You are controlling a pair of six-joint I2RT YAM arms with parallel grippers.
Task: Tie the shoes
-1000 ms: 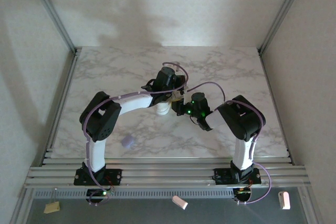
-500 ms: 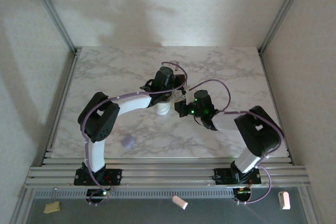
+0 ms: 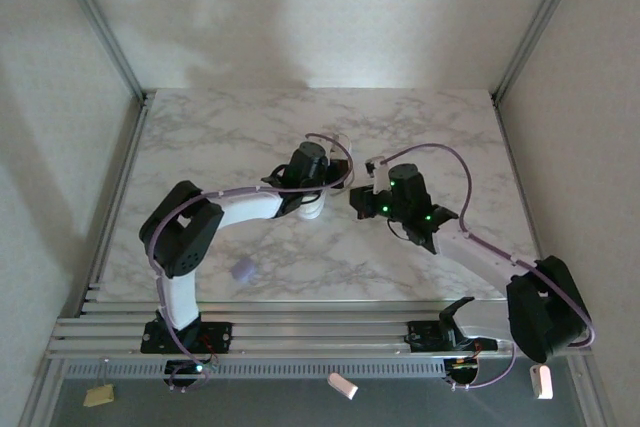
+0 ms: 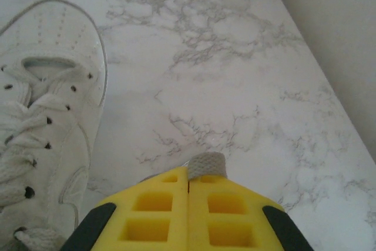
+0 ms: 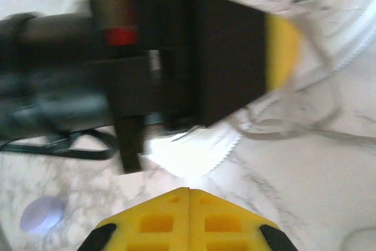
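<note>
On marble table (image 4: pixel 247 74), white sneaker (image 4: pixel 47 116), left hand (image 4: pixel 188 176) pinching lace (image 4: pixel 205 164)

The sneaker (image 3: pixel 312 210) lies near the middle of the table (image 3: pixel 220 137), under the left gripper (image 4: pixel 188 176). In the left wrist view it lies to the left of the fingers (image 4: pixel 153 216), and a lace end (image 4: pixel 206 164) sits pinched between them. The right gripper (image 5: pixel 189 194) is just right of the sneaker, facing the left gripper. A small blob (image 3: pixel 242 269) lies on the table, left of the sneaker and closer to the near edge.
</note>
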